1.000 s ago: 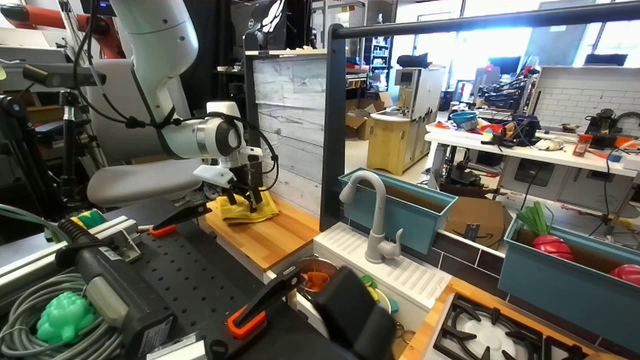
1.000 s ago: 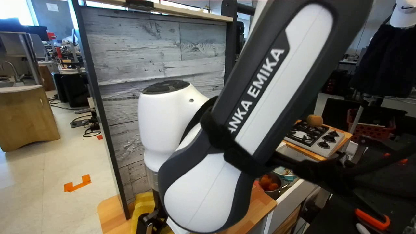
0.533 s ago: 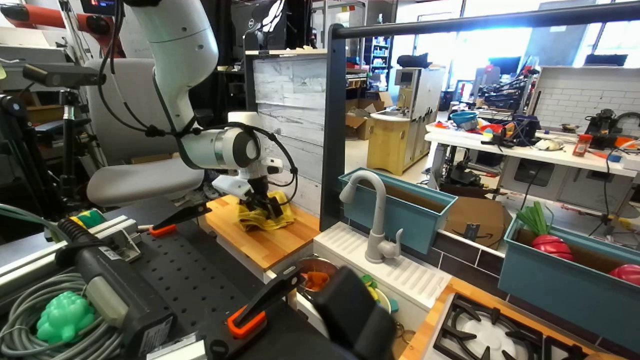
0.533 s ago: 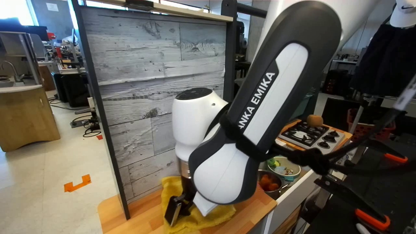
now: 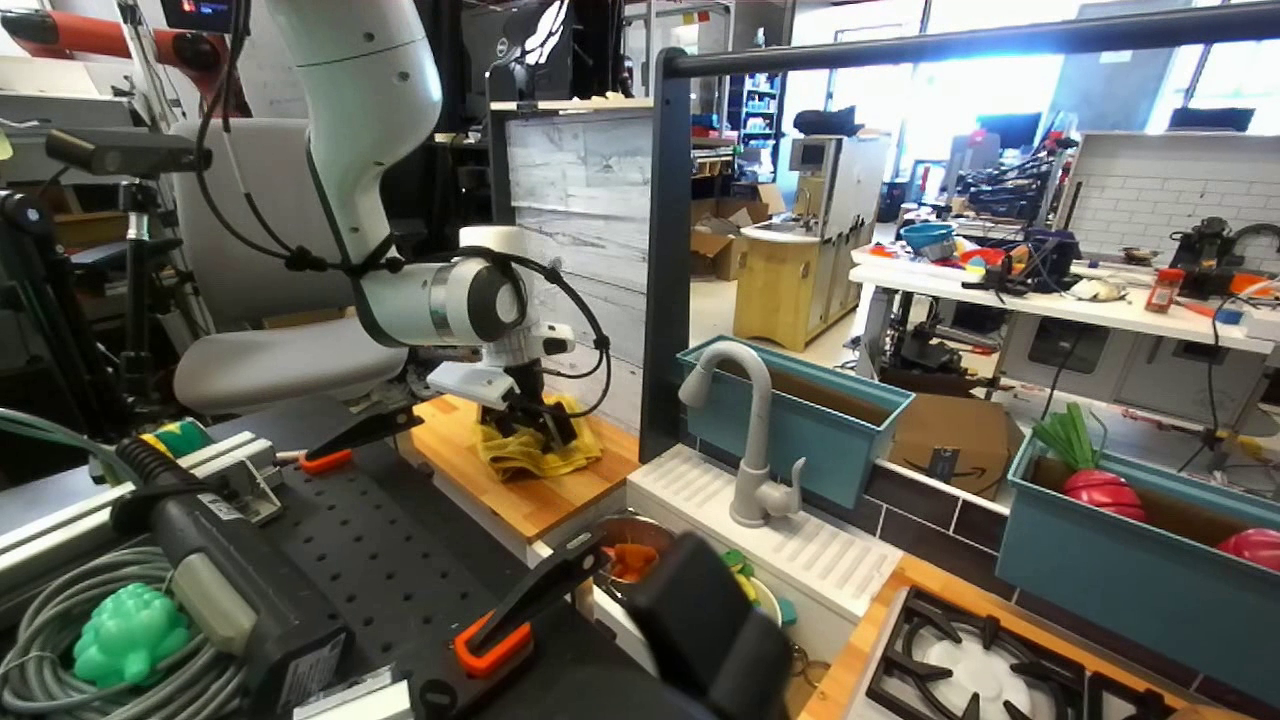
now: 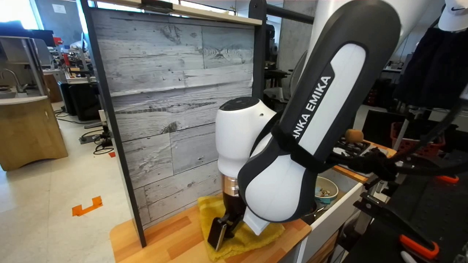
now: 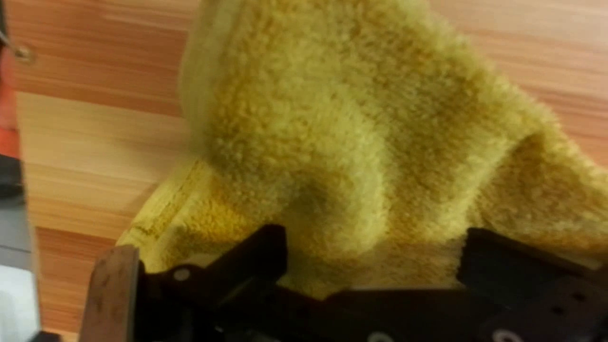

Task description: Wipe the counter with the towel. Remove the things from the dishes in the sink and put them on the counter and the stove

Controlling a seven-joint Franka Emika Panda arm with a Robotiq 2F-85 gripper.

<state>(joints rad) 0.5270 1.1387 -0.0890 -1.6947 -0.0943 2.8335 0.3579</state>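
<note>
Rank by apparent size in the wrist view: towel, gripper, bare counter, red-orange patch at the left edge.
Largest: towel
Middle: bare counter and gripper, too alike to rank
Smallest: red-orange patch

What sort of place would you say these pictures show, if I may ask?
Probably a robotics lab, part of it staged as a kitchen: the stove looks domestic, while the robot arm and the black perforated table suggest a lab.

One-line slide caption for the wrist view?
Spread black fingers on a rumpled yellow towel atop the wooden counter.
</note>
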